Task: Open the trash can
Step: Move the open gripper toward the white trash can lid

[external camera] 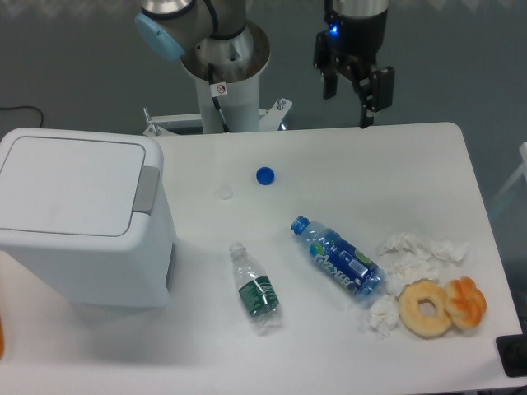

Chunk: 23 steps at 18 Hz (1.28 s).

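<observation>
At left, trash can half cut off

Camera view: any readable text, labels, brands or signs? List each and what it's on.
None can be read.
Blue bottle label: white lettering, too blurred to read.
Clear bottle dark green label: print too small.
Robot base column: small red and white round sticker, a symbol, no legible words.
Trash can: no markings seen.
</observation>
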### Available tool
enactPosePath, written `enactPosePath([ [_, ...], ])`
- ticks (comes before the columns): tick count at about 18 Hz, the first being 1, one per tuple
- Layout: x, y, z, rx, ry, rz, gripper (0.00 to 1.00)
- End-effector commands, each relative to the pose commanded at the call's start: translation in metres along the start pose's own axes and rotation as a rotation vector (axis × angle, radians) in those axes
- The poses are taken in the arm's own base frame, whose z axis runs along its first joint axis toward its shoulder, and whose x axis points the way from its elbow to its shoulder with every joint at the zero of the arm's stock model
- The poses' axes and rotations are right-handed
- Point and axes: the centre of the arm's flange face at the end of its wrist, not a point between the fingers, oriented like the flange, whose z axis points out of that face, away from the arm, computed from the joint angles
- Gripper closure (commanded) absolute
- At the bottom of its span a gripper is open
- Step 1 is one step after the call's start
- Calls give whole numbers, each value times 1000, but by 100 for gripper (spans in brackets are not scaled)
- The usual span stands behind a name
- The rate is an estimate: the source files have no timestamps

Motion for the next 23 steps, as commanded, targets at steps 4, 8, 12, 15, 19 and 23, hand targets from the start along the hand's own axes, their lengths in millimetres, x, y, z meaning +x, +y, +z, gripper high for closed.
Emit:
enactPosePath([
  [4,1,-11,-2,3,-5,16,0],
  [8,-1,-14,-3,26,-9,-47,0],
  [12,-3,-27,-5,77,-17,-164,0],
  [15,-3,-31,-6,81,-15,-233,0],
  [19,-5,-42,-8,191,-11,-362,0],
  [23,-11,-54,-14,318,-7,-550,0],
])
